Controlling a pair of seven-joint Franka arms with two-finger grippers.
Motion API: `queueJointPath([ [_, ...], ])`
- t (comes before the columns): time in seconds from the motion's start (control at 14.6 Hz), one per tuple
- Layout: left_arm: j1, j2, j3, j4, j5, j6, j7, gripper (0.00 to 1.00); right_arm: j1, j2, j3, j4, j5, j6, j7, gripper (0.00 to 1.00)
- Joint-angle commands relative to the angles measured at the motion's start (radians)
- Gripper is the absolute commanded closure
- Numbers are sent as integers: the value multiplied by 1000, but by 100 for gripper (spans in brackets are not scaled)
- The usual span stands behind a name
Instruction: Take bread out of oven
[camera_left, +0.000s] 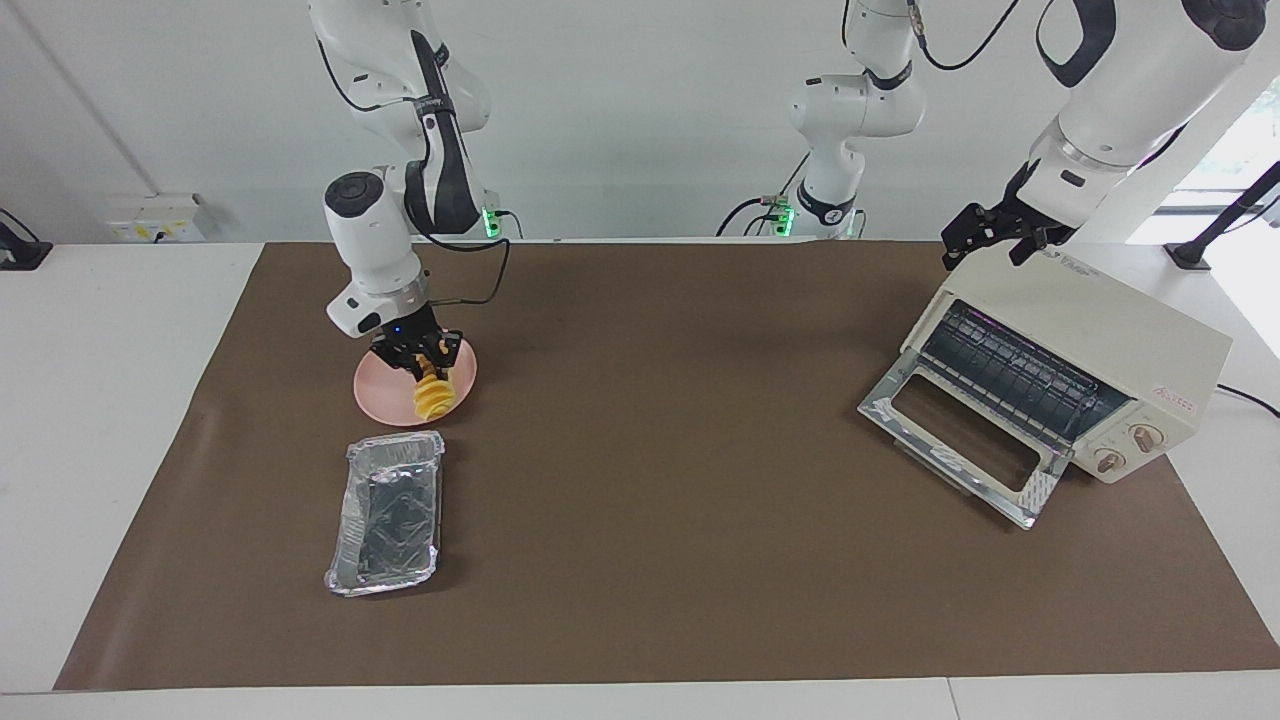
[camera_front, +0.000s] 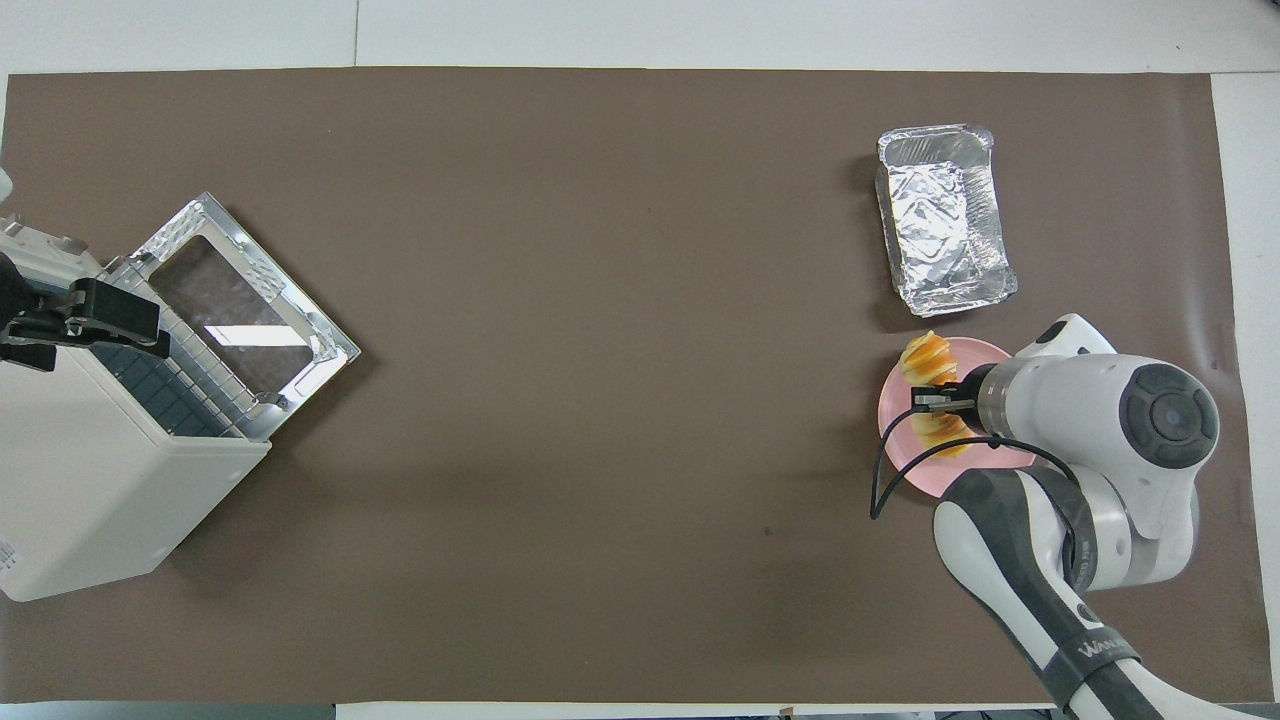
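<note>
The bread (camera_left: 437, 398) is a golden-yellow ridged loaf, low over the round pink plate (camera_left: 378, 392) at the right arm's end of the table. My right gripper (camera_left: 428, 362) comes down on the loaf's middle and is opening around it. In the overhead view the bread (camera_front: 925, 358) shows on both sides of the right gripper (camera_front: 935, 402). The cream-white oven (camera_left: 1100, 330) stands at the left arm's end. Its glass door (camera_left: 965, 450) is folded down open and the wire rack (camera_left: 1010, 372) looks bare. My left gripper (camera_left: 988, 245) is open at the oven's top edge and also shows in the overhead view (camera_front: 95, 318).
A crinkled silver foil tray (camera_left: 388, 512) lies empty just farther from the robots than the pink plate. A brown mat (camera_left: 650, 500) covers the table. The oven's open door juts out toward the table's middle. A cable loops by the right wrist.
</note>
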Motion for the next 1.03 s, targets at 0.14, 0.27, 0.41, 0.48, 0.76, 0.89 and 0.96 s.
queueJointPath([
  [0.14, 14, -25, -7, -24, -10, 10, 4, 0, -7, -31, 5, -9, 24, -28, 0, 0],
  [0.27, 14, -25, -7, -24, -10, 10, 4, 0, -7, -36, 4, 36, 24, -99, -2, 0],
  [0.41, 14, -25, -7, -24, -10, 10, 4, 0, -11, -34, 4, 137, 24, -228, -5, 0],
  [0.48, 14, -25, -7, -24, -10, 10, 4, 0, -14, -25, 3, 192, 24, -290, -29, 0],
  [0.76, 14, -23, -7, -24, -10, 10, 4, 0, -99, -13, 0, 391, 24, -497, -206, 0],
  [0.89, 14, -25, -7, -24, -10, 10, 4, 0, -140, -10, 0, 514, 24, -631, -230, 0],
  [0.96, 14, -25, -7, -24, -10, 10, 4, 0, -143, -7, -2, 584, 23, -720, -230, 0],
])
